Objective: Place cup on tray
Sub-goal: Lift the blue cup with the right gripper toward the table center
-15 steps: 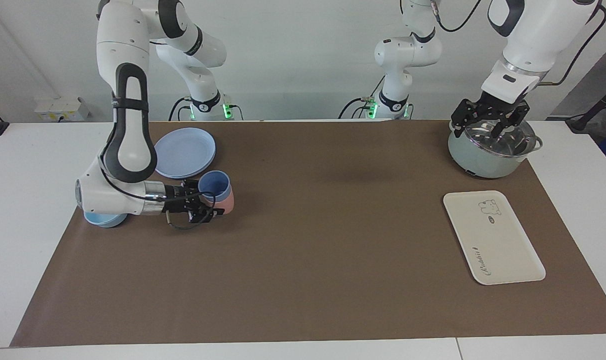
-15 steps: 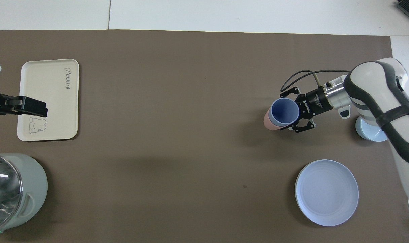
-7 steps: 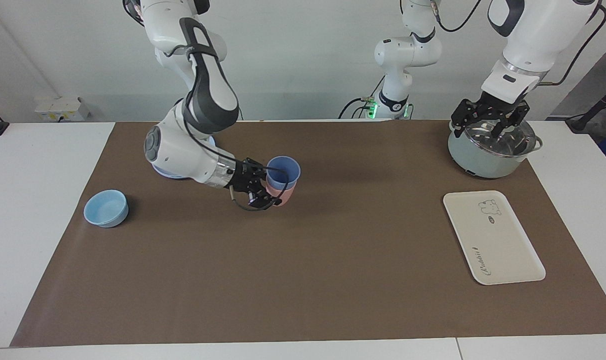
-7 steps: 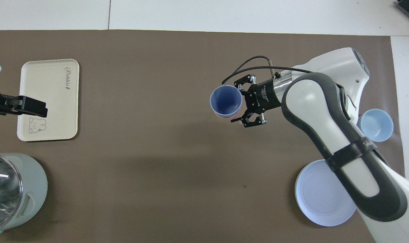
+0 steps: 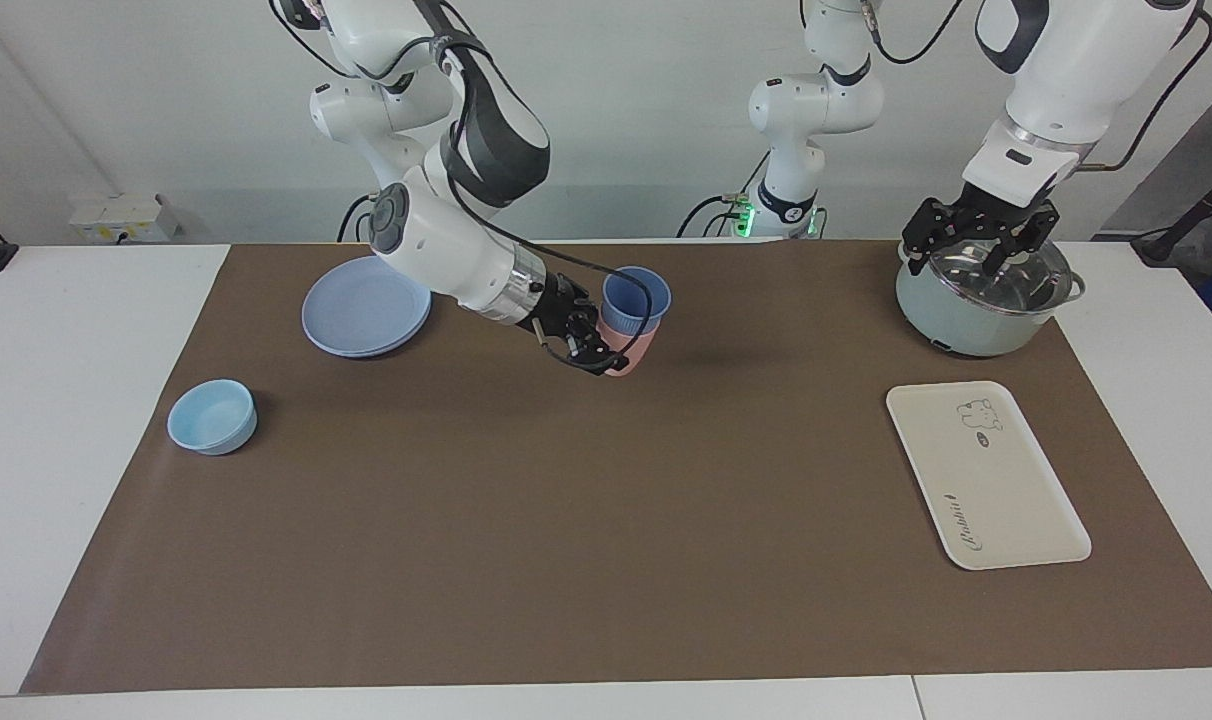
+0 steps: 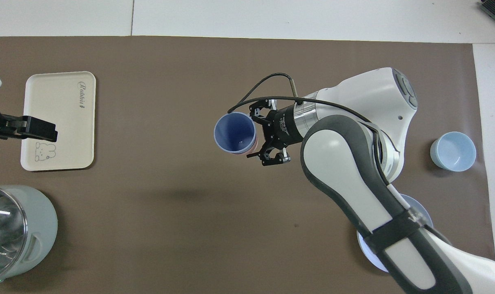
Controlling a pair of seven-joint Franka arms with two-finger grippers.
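Observation:
The periwinkle-blue cup (image 5: 635, 297) sits nested inside a pink cup (image 5: 630, 352). My right gripper (image 5: 606, 347) is shut on this stack from the side and holds it in the air, tilted a little, over the middle of the brown mat. The stack also shows in the overhead view, the blue cup (image 6: 234, 132) with the right gripper (image 6: 259, 139) beside it. The cream tray (image 5: 986, 476) with the bear drawing lies flat at the left arm's end of the table (image 6: 59, 122), with nothing on it. My left gripper (image 5: 978, 252) waits high above the table near the tray.
A grey-green pot with a glass lid (image 5: 981, 300) stands nearer to the robots than the tray. A round blue plate (image 5: 366, 305) and a light-blue bowl (image 5: 212, 416) lie at the right arm's end. The brown mat (image 5: 606, 520) covers the table.
My right arm has lifted the stacked cups off the mat near the plate and bowl and carried them toward the table's middle, toward the tray's end. The left arm has not moved.

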